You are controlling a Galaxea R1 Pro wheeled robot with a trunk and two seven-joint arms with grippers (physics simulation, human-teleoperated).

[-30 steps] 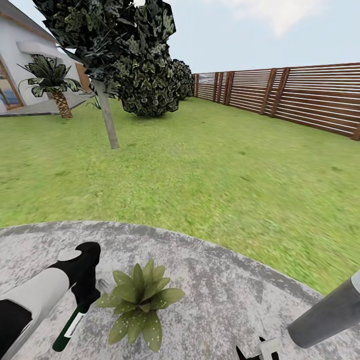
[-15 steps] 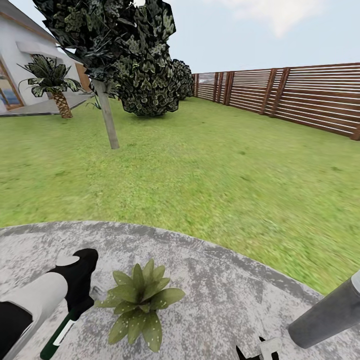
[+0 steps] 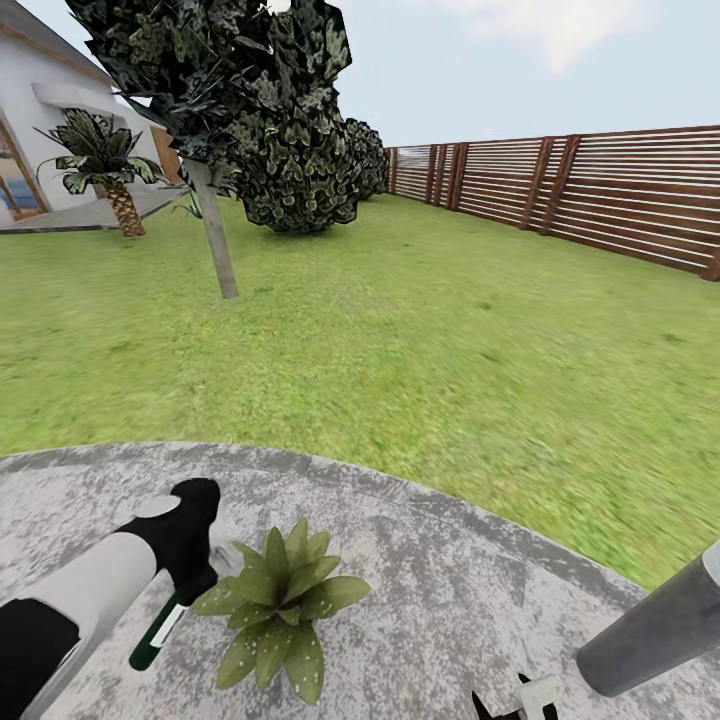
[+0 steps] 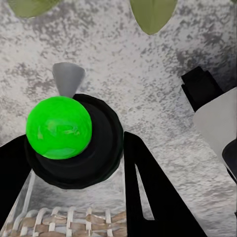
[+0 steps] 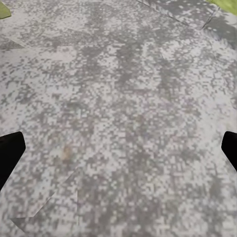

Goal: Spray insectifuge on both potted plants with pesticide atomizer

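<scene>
Currently the spraying step is in hand. The left tool (image 3: 185,580) holds the pesticide atomizer (image 3: 160,632), clamped on it: in the left wrist view both black fingers (image 4: 148,197) flank the bottle, with its green round top (image 4: 58,127) and grey nozzle (image 4: 68,79) pointing out toward the paving (image 4: 148,74). In the head view the atomizer hangs from the tool, dark green body with a white label, just left of the potted plant (image 3: 280,600), near to touching its left leaves.

That plant sits on the grey speckled paving (image 3: 450,580) at the near edge of the scene. Leaf tips (image 4: 153,12) show at the edge of the left wrist view, so the nozzle looks roughly aimed at the plant. No spray is visible, and whether the plant is covered cannot be told.

The right tool (image 5: 118,148) is spread wide and empty, with black fingertips (image 5: 10,153) at either edge of the right wrist view over bare paving.

Far off lie lawn (image 3: 400,320), a slat fence (image 3: 600,190), a dark bush (image 3: 295,170) and a palm (image 3: 105,165).

Next move, as judged: keep the nozzle on the rosette, sweep across all leaves, then go find the second plant.
</scene>
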